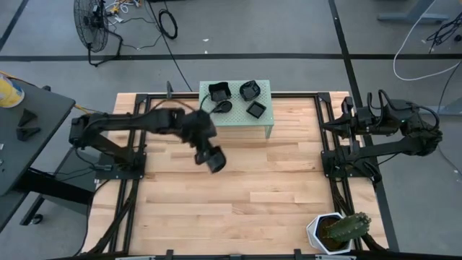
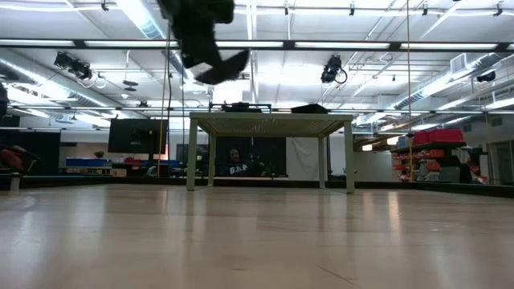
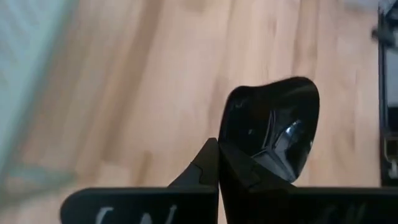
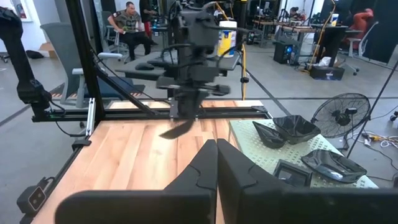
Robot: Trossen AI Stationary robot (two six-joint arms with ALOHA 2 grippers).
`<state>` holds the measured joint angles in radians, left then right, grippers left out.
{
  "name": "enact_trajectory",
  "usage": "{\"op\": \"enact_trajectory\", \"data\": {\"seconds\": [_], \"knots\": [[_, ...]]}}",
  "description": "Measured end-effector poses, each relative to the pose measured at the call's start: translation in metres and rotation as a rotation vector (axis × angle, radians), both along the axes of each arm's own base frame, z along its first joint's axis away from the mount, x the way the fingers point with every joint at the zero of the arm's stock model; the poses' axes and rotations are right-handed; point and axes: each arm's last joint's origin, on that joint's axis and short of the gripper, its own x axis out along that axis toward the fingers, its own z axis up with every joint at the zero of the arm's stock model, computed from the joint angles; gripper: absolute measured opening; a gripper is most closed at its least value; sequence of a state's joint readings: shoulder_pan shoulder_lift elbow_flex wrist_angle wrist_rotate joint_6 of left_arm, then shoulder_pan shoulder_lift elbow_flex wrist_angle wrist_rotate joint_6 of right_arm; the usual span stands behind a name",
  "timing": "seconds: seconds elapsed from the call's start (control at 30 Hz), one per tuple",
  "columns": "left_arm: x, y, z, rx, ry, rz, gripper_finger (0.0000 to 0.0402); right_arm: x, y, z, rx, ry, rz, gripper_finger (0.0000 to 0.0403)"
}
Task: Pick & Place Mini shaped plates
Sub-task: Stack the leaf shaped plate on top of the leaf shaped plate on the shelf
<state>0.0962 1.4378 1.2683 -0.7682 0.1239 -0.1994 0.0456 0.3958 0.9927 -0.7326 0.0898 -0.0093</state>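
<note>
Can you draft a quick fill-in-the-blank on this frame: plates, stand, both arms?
1. The left gripper is shut on one black mini plate, held ____ the wooden table, not resting on it.
2. ____ mini plates remain on the pale green stand.
3. The right gripper is ____ and holds nothing, parked at the table's right edge.
4. The white pot holds a ____.

Missing words: above; four; shut; cactus

Both arms are matte black, built of jointed tubular links on black frame mounts. The left hand [image 1: 214,159] has flat, angular black fingers [image 3: 205,168]; black cables loop over the right arm [image 1: 382,126].
</note>
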Motion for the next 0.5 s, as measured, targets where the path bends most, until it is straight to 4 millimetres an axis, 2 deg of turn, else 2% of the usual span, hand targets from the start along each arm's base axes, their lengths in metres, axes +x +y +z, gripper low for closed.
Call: {"op": "enact_trajectory", "data": {"seconds": [0.13,0.5], "knots": [[0.018,0.025,0.008,0.053,-0.043,0.006,0.0000,0.000,0.000,0.000,0.000,0.001,0.000,0.0004],[0.056,0.101,0.057,0.219,-0.212,0.111,0.0000,0.000,0.000,0.000,0.000,0.000,0.001,0.0004]]}}
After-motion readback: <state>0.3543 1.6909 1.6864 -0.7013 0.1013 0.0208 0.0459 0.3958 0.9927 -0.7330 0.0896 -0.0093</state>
